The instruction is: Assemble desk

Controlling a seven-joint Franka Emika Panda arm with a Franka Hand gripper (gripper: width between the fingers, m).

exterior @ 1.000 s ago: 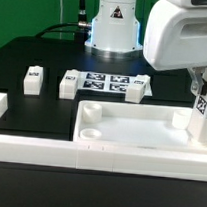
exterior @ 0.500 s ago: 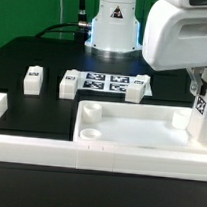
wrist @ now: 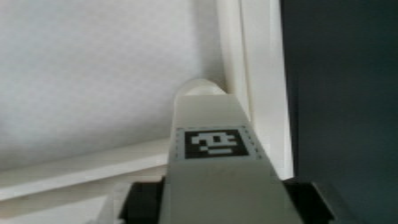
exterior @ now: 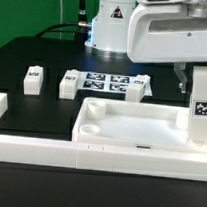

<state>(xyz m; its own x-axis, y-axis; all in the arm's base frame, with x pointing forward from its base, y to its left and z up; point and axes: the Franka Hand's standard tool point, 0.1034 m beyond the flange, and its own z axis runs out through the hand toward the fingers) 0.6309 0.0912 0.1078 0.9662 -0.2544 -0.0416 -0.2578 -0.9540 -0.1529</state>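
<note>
At the corner of the large white plastic rectangular tabletop (exterior: 140, 122) on the exterior view's right, a short white square-post leg (exterior: 202, 118) stands upright with a black-and-white tag on its face. The tool (wrist: 217, 205) is clenched on this leg. In the wrist view its dark fingers (wrist: 151, 203) flank the post on both sides, and the post points into the angle where two raised rims meet. Whether its foot is seated there cannot be told.

The tabletop lies on the black surface (exterior: 24, 61), against the long low white border rail (exterior: 48, 148) along the surface's edge nearest the exterior camera. Behind it the marker board (exterior: 105, 82) lies flat. A second leg (exterior: 70, 85) lies at the board's end on the exterior view's left and a third leg (exterior: 140, 89) at its other end. A fourth leg (exterior: 33, 80) lies apart, nearer the surface's edge on the exterior view's left.
</note>
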